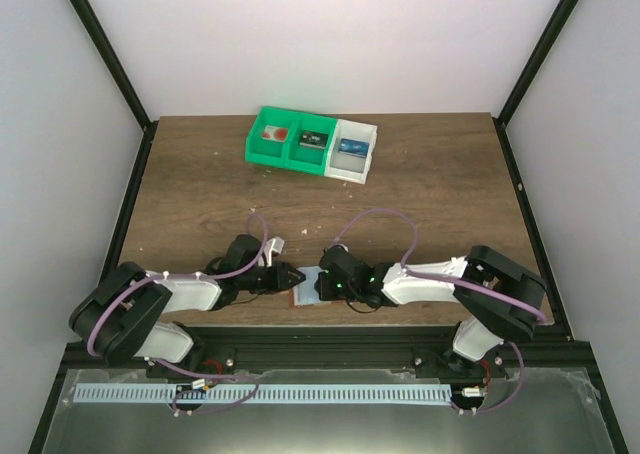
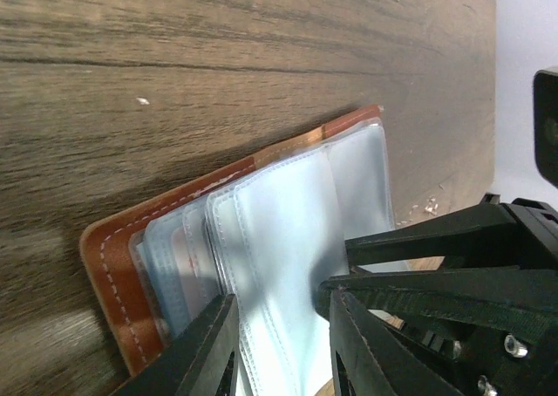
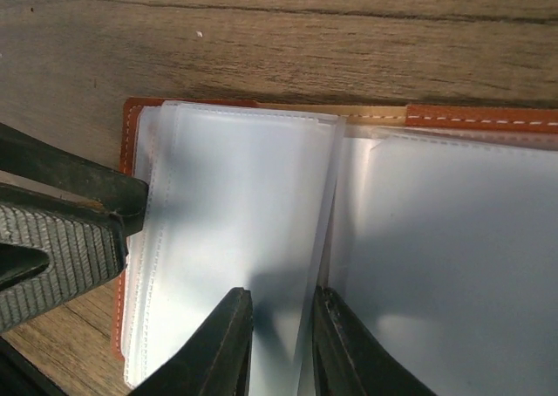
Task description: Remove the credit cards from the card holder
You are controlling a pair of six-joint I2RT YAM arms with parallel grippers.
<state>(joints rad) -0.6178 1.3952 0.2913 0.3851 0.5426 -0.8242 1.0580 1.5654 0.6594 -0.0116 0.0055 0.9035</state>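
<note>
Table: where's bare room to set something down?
Free: the wide strip of table between bin and card holder, and the corners beside the bin. Crowded: near-edge centre, where left gripper and right gripper meet on the card holder.

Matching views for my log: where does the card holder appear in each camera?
Top external: card holder at bottom centre, by the near edge of the table.
Left wrist: lower centre, open, slanted.
Right wrist: open, fills most of the frame.
Shared landmark: its reddish-brown leather border.
</note>
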